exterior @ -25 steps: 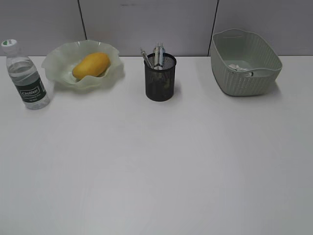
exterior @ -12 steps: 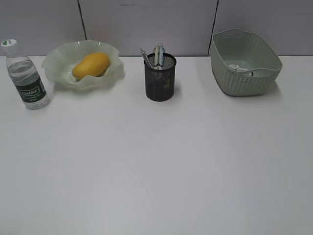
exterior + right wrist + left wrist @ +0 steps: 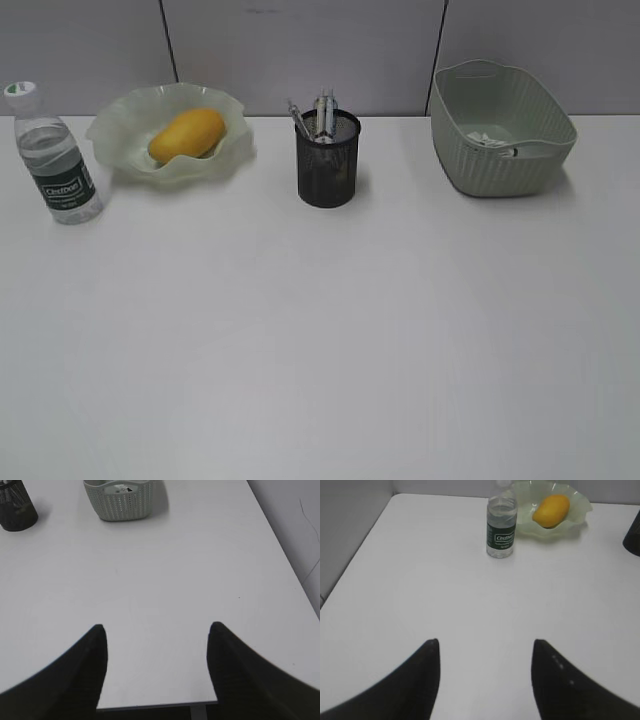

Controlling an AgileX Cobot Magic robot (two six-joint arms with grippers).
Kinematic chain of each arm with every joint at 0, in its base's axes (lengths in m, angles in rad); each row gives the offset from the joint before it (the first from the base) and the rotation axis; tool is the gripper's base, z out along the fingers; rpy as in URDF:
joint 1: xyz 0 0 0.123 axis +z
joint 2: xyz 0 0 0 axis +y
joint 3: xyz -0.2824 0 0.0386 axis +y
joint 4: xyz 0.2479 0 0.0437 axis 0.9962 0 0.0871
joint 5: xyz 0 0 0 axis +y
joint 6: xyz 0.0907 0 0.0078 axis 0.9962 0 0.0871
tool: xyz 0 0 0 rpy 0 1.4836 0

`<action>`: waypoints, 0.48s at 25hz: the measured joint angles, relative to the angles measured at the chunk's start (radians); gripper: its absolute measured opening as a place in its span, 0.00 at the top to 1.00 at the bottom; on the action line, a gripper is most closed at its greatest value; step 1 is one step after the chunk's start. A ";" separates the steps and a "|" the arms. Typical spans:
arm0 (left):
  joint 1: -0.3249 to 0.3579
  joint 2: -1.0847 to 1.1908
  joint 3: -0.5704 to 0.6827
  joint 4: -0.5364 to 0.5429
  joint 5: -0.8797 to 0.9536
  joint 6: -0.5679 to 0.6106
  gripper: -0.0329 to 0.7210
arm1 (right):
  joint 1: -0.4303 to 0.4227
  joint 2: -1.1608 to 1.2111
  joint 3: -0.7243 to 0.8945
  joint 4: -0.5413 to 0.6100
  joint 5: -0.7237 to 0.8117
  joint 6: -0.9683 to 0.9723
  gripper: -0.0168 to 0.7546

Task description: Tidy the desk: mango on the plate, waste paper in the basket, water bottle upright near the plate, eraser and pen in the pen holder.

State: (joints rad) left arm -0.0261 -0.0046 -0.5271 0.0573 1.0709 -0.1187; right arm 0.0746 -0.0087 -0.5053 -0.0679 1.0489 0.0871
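Exterior view: no arms visible; mango in plate, water bottle upright just left of it, pens in pen holder, waste paper in basket, all on white surface. Wrist views only: left claw and right claw spread apart, empty, well back from everything.

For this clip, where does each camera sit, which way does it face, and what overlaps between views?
Exterior: raised at the desk's front, angled down toward the rear wall; no robot parts visible.
Left wrist: behind the open left end effector, facing water bottle, mango and plate.
Right wrist: behind the open right end effector, facing basket.
Shared: both wrist views catch the pen holder.
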 joint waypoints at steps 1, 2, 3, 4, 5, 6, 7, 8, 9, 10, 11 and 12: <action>0.001 -0.002 0.000 0.001 -0.002 0.000 0.37 | 0.000 0.000 0.001 0.001 0.000 0.000 0.33; 0.001 -0.002 0.001 0.000 -0.002 0.000 0.37 | 0.000 0.000 0.001 0.001 0.000 0.000 0.33; 0.001 -0.003 0.001 0.000 -0.002 0.000 0.37 | 0.000 0.000 0.001 0.000 -0.001 0.000 0.33; 0.002 -0.003 0.001 0.000 -0.002 0.000 0.37 | 0.000 0.000 0.001 0.001 -0.001 0.000 0.33; 0.003 -0.003 0.002 0.000 -0.002 0.000 0.37 | 0.000 0.000 0.001 0.001 -0.001 0.000 0.33; 0.003 -0.003 0.002 0.000 -0.002 0.000 0.37 | 0.000 0.000 0.001 0.001 -0.002 0.000 0.33; 0.003 -0.003 0.002 0.000 -0.002 0.000 0.38 | 0.000 0.000 0.001 0.001 -0.002 0.000 0.33; 0.003 -0.003 0.002 0.000 -0.002 0.000 0.38 | 0.000 0.000 0.001 0.001 -0.002 0.000 0.33; 0.003 -0.003 0.002 0.000 -0.003 0.000 0.38 | 0.000 0.000 0.001 0.001 -0.002 0.000 0.33; 0.003 -0.003 0.002 0.000 -0.003 0.000 0.38 | 0.000 0.000 0.001 0.001 -0.003 0.000 0.33; 0.003 -0.003 0.002 0.000 -0.003 0.000 0.38 | 0.000 0.000 0.001 0.001 -0.002 0.000 0.33; 0.003 -0.003 0.002 0.000 -0.003 0.000 0.38 | 0.000 0.000 0.001 0.001 -0.002 0.000 0.33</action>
State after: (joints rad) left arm -0.0234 -0.0077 -0.5252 0.0571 1.0683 -0.1187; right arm 0.0746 -0.0087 -0.5043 -0.0670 1.0469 0.0871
